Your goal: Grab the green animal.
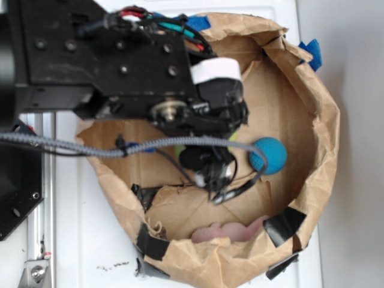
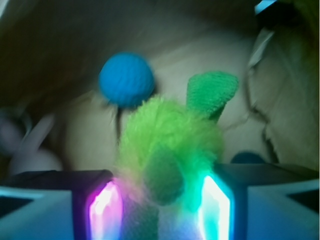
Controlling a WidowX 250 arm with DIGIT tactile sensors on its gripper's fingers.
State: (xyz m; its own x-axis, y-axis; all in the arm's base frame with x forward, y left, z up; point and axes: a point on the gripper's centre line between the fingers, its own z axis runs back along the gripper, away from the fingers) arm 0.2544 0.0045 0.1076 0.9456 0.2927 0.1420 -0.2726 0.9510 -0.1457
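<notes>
The fuzzy lime green animal (image 2: 167, 145) sits clenched between the fingers (image 2: 217, 205); the brown paper bag (image 1: 318, 120) holds a blue ball (image 2: 126, 79) at its 3 o'clock.

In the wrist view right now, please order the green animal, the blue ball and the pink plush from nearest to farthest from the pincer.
1. Green animal: between the fingers of the pincer.
2. Blue ball: beyond it, upper left.
3. Pink plush: far left edge, blurred; its rank against the ball is uncertain.

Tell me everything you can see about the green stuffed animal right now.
The green animal is a small plush with shaggy lime-green fur and a darker green terry-like part sticking up behind. In the wrist view it sits between the two glowing fingers, which press its sides. It's inside the brown paper bin, near the blue ball. The exterior view mostly hides it.
</notes>
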